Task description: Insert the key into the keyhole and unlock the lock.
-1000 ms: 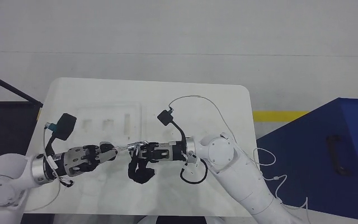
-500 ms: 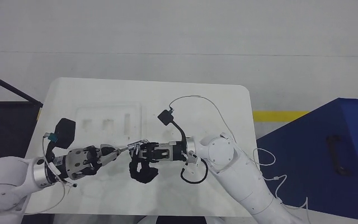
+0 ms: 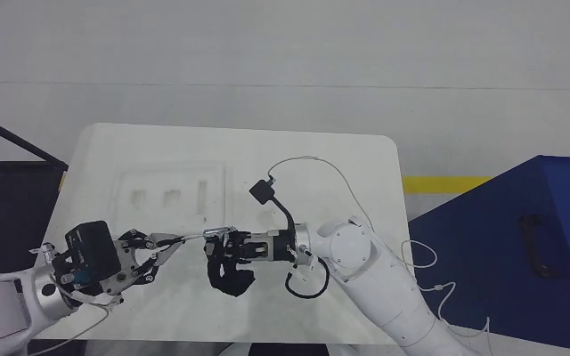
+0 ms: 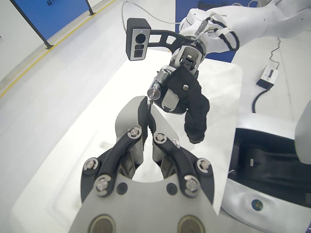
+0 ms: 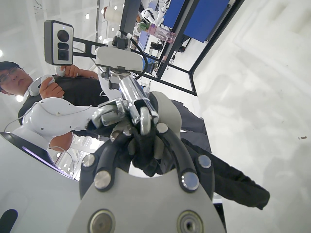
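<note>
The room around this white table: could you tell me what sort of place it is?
Probably a robotics test hall: blue partition panels, a yellow floor line, a second white robot beyond.

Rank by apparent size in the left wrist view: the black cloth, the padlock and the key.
1. black cloth, largest
2. padlock, partly covered by the black cloth
3. key, smallest; only a thin sliver shows

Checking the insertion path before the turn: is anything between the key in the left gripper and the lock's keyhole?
Nothing visible. The key, pinched in the left gripper, meets the keyhole of the lock held by the right gripper. The black cloth hangs beside the lock, off the keyhole.
</note>
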`<control>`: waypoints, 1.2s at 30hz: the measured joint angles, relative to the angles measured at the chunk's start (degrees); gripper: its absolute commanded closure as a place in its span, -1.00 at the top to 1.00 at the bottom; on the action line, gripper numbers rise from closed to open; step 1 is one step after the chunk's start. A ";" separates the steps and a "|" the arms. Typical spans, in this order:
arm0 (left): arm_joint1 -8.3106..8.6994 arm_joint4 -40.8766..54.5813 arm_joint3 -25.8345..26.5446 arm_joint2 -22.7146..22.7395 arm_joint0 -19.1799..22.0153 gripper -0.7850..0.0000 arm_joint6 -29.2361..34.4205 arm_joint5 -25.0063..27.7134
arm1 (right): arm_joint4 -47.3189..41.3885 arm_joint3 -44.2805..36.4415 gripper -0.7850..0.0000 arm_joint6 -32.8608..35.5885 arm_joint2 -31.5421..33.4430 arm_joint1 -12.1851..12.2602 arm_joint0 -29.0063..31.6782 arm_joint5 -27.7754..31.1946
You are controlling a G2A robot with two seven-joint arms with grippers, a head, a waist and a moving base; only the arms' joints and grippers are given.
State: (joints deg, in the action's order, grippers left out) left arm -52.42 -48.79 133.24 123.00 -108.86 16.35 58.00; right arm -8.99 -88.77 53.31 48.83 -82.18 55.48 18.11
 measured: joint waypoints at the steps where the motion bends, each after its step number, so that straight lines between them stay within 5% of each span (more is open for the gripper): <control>1: -0.27 -4.07 0.51 -0.03 -0.29 -1.00 -2.99 0.00 | -0.15 0.10 -1.00 0.08 -0.08 0.00 -0.07 -0.04; 8: -1.86 -32.89 0.08 -1.89 -3.06 -1.00 -28.35 -5.02 | -0.56 0.32 -1.00 -0.31 -0.28 -0.01 -0.22 0.08; 20: -1.83 -30.89 0.10 -1.86 -3.01 -1.00 -26.46 -4.52 | 1.10 -1.73 -1.00 -3.32 0.54 0.35 1.65 -0.26; 21: -1.83 -30.89 0.10 -1.86 -3.01 -0.87 -26.46 -4.52 | 1.27 -1.99 -1.00 -3.50 0.68 0.42 1.88 -0.28; 22: -1.83 -30.89 0.10 -1.86 -3.01 1.00 -26.46 -4.52 | 1.37 -2.21 -1.00 -3.60 0.79 0.48 2.08 -0.29; 36: -1.83 -30.89 0.10 -1.86 -3.01 1.00 -26.46 -4.52 | 8.51 -5.47 -1.00 -9.14 5.23 1.90 4.94 -1.89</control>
State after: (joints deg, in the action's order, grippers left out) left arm -54.25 -79.68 133.34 121.14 -111.88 -10.11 53.48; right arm -0.48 -94.24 44.16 54.06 -80.29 60.41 16.22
